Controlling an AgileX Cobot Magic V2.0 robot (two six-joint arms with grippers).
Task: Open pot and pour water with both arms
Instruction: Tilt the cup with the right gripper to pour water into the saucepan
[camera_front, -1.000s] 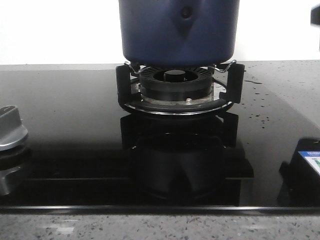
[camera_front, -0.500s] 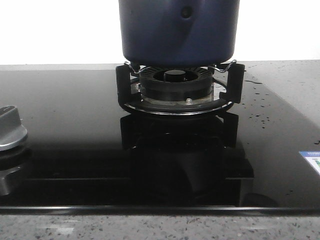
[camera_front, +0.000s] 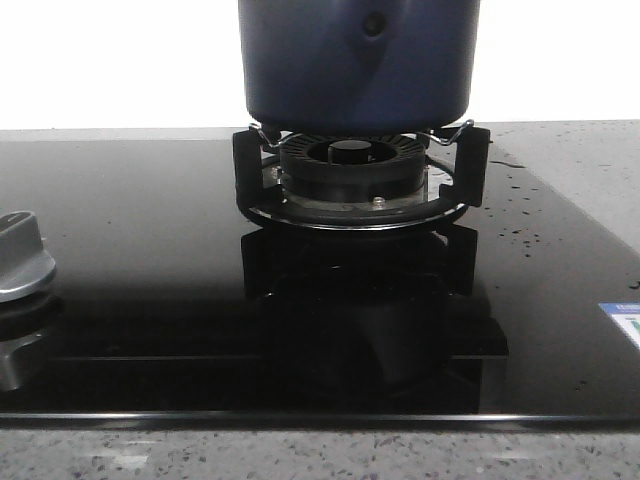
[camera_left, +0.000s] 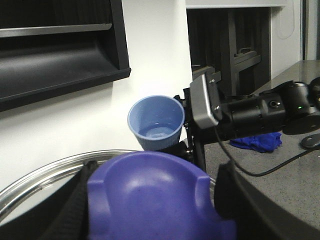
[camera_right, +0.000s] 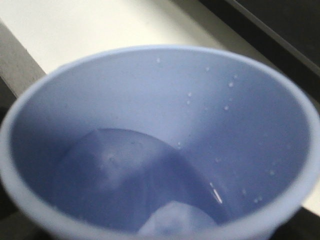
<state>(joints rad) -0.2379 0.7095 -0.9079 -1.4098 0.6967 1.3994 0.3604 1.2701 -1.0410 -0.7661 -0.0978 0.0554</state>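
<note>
The dark shape that stood at the right edge of the cooktop a second ago is gone from the front view, and a white-and-blue sticker (camera_front: 626, 322) lies uncovered there. Nothing else in that view has shifted.

The large dark navy-blue round metal pot (camera_front: 358, 70) sits on the wire supports of the black ring burner (camera_front: 350, 165), at the middle of the back edge of the glossy black glass cooktop (camera_front: 130, 260). Its top is cut off by the frame, so its mouth cannot be seen. A grey metal control knob (camera_front: 20, 262) stands near the cooktop's left edge, and a speckled grey counter (camera_front: 300, 455) runs along the front.

In the left wrist view the left gripper (camera_left: 150, 212) is pressed onto a rounded blue-violet lid knob (camera_left: 150, 175), its black fingers (camera_left: 75, 200) tight against either side. A shiny curved steel rim (camera_left: 45, 175) shows behind the knob.

The right gripper (camera_left: 186, 147) pinches a pale blue plastic cup (camera_left: 156, 122) from behind, upright against the white wall; most of its fingers are hidden by the cup. A crumpled blue cloth (camera_left: 257, 142) lies on the counter beyond the black right arm (camera_left: 260, 112). The right wrist view looks straight into the cup, where a little clear water (camera_right: 130, 185) lies at the bottom and droplets cling to the inner wall.
</note>
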